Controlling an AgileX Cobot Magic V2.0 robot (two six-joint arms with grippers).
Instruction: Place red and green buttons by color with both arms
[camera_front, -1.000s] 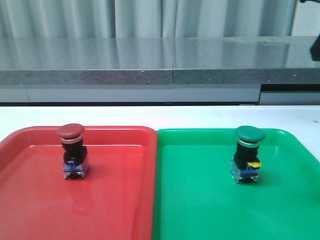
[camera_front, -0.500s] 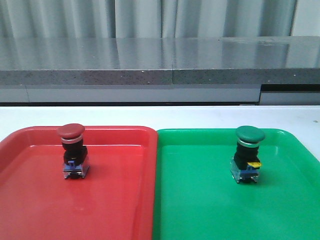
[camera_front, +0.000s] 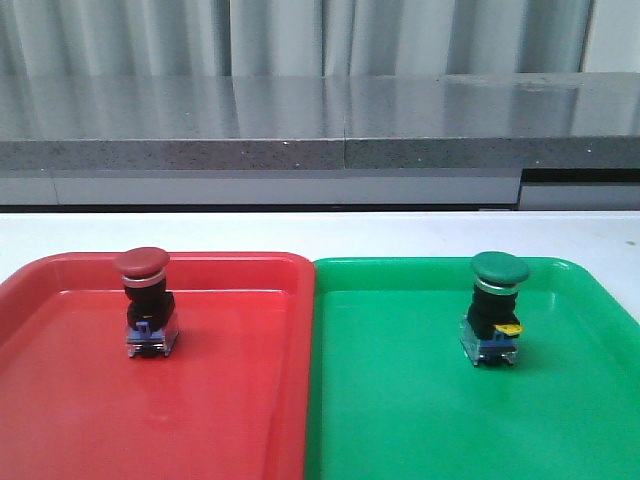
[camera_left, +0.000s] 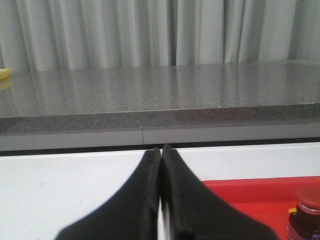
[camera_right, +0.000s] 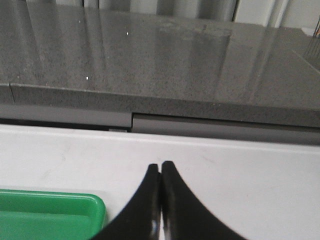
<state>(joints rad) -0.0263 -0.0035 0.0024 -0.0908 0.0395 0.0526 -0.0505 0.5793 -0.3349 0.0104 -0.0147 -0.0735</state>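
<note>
The red button stands upright in the red tray, toward its back left. The green button stands upright in the green tray, toward its back right. No arm shows in the front view. In the left wrist view my left gripper is shut and empty over the white table, and the red button and a corner of the red tray show beside it. In the right wrist view my right gripper is shut and empty, with a corner of the green tray beside it.
The two trays sit side by side on a white table. A grey speckled counter ledge runs behind the table, with pale curtains behind it. A yellow object lies at the counter's end in the left wrist view.
A dark part of the right arm at the front view's top right edge earlier has left the view. The buttons and trays have not moved.
</note>
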